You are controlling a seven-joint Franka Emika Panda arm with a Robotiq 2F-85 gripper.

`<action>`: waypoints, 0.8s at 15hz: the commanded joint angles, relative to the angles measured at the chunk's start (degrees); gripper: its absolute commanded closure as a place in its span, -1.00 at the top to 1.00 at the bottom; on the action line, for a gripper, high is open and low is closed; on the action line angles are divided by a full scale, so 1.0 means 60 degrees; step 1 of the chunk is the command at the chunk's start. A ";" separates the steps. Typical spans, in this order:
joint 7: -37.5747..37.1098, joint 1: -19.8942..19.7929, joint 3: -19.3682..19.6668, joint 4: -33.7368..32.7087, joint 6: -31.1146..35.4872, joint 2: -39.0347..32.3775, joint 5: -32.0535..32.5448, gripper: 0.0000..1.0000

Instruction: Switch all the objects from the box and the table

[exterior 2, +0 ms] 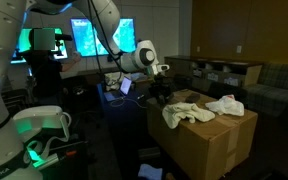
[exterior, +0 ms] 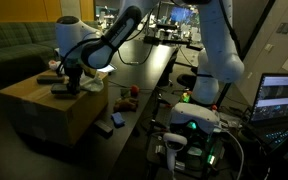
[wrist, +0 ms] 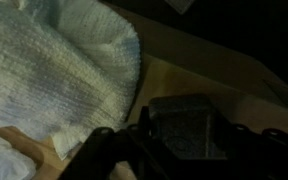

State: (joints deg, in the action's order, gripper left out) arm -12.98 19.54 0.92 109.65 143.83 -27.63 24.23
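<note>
Dark block (wrist: 182, 112) sits clamped between the fingers of the half-closed hand (wrist: 184, 135), just above the box (exterior 2: 209, 145) near its edge. White cloth (wrist: 54, 70) crowds one side, bare cardboard the other. The black table (exterior: 154, 70) runs alongside.

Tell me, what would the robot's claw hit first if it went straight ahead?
Probably the cardboard top of the box, straight ahead of the gripper; the dark block is already held between the fingers. The white cloth lies aside.
</note>
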 commanded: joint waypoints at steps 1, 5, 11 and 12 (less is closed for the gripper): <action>0.0727 -0.0312 -0.0338 -0.1235 -0.0578 -0.0871 -0.0431 -0.33; 0.0802 -0.0313 -0.0344 -0.1759 -0.0915 -0.1109 -0.0590 -0.33; 0.1326 -0.0500 -0.0637 -0.1548 -0.1865 -0.0423 -0.1124 0.98; 0.1440 -0.0570 -0.0725 -0.1477 -0.2031 -0.0248 -0.1279 1.00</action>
State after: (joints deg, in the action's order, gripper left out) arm -7.46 17.82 -1.27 100.30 135.50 -32.48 19.22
